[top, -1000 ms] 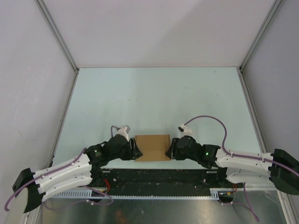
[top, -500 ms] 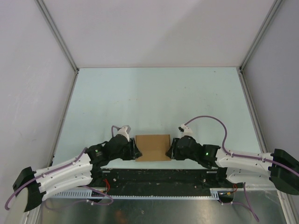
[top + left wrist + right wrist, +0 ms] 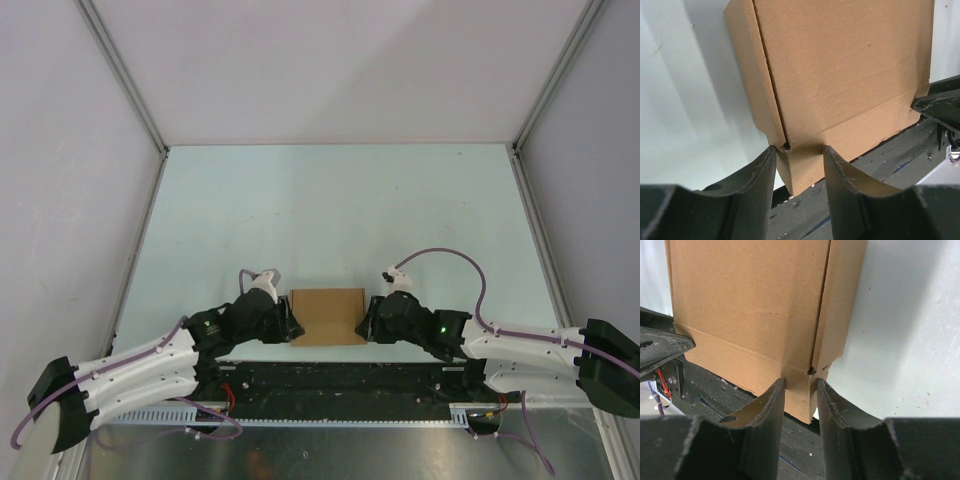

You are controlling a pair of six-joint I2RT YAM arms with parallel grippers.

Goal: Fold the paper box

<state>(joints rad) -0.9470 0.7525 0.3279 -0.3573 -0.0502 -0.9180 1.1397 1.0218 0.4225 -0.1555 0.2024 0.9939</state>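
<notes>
Brown corrugated cardboard forms the paper box (image 3: 327, 314), a small, flat-topped rectangular shape with matte, fibrous faces. A pressed crease runs across its top, and a seam separates the top from each side wall. It lies at the near edge of the pale blue-green table (image 3: 330, 220), midway between the two arms. Its near side sits just short of the black base rail (image 3: 330, 378).

Left arm (image 3: 130, 375): white segmented links reach low and inward from the lower left, ending in a black wrist at the box's left end. The left gripper (image 3: 291, 325) has its dark, curved fingers (image 3: 762, 172) roughly half apart. They straddle the box's near left corner, and both inner faces meet the cardboard, so the corner is pinched.

Right arm (image 3: 520, 350): a mirrored pose, low and extended inward from the lower right, with a purple cable (image 3: 450, 255) looping above the wrist. The right gripper (image 3: 364, 325) is somewhat narrower. Its two fingers close against the near right corner of the box, where the open end of a cardboard fold shows between them.

In each wrist view, the opposite gripper's dark fingertip appears at the far corner of the box.
</notes>
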